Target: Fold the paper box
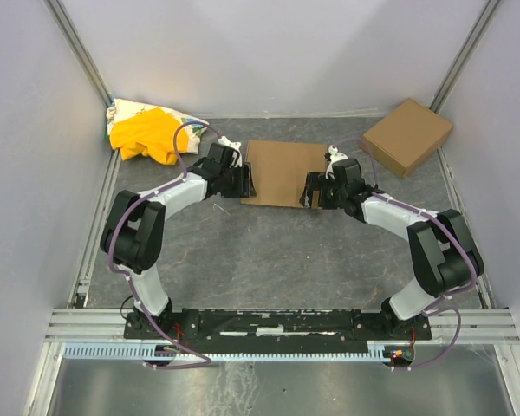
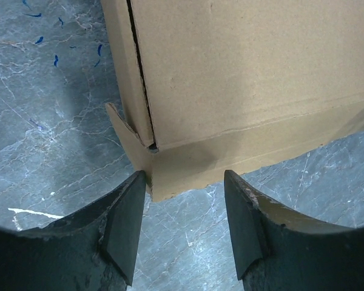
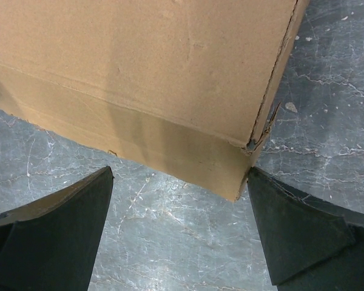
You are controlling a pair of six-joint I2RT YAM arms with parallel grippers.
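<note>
The paper box [image 1: 282,172] lies on the table between my two grippers, plain brown and thin. My left gripper [image 1: 243,184] is open at its near-left corner. In the left wrist view the box [image 2: 242,79] fills the top; its corner flap pokes between my open fingers [image 2: 126,227], touching the left fingertip. My right gripper [image 1: 316,191] is open at the near-right corner. In the right wrist view the box [image 3: 145,79] has its corner just beside the right fingertip [image 3: 291,230]. Neither gripper holds anything.
A second brown cardboard box [image 1: 407,136] sits at the back right. A yellow-and-white cloth bundle [image 1: 147,132] lies at the back left. Grey walls close in three sides, with metal rails [image 1: 95,225] along the table's edges.
</note>
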